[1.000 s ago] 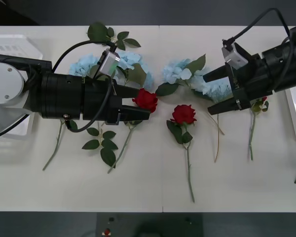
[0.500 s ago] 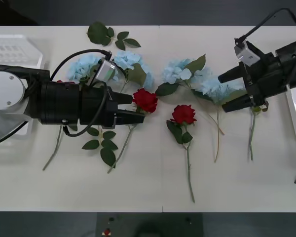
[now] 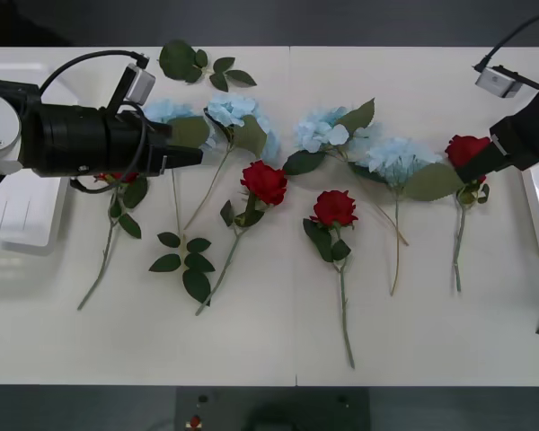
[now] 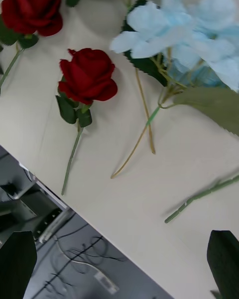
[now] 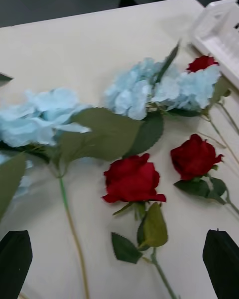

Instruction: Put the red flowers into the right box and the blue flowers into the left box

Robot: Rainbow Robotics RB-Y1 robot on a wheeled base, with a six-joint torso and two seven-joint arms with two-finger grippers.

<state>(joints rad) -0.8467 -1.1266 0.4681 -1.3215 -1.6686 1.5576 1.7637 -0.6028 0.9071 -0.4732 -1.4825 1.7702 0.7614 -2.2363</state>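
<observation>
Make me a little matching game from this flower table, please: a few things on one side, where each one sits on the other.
Things:
1. left gripper
2. right gripper
3. middle rose
4. left box

Places:
A. at the table's left edge, under the left arm
B. at the table's right side, by the rightmost rose
C. lying alone near the table's centre
D. over the leftmost blue flowers

Pairs: 1-D, 2-B, 3-C, 4-A
</observation>
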